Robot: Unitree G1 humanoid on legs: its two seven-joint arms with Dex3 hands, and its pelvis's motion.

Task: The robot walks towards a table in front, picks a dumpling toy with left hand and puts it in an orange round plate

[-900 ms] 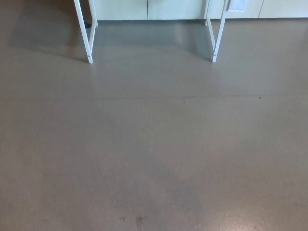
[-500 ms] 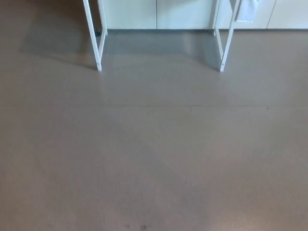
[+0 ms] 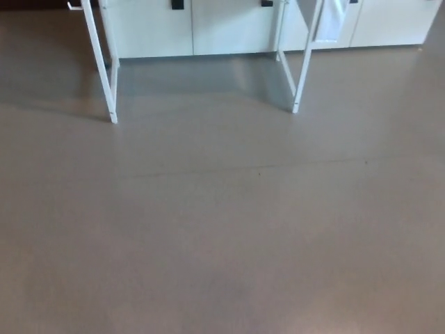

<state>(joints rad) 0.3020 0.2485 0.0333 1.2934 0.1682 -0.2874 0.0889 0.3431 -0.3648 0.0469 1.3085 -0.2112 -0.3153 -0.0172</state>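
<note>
Grey floor [image 3: 222,236] lies before white table legs [image 3: 101,69].

Indoor room, likely lab or office: bare grey floor [image 3: 222,243], white table legs [image 3: 101,69], pale cabinets [image 3: 195,28] with dark handles.

No readable text, labels or numbers anywhere

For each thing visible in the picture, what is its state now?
Left table leg: standing on the floor, top cut off by the picture edge.
Right table leg: standing on the floor.
Cabinets: doors closed.
Floor: bare, with a thin seam line.
Robot hands: not in view.
</note>
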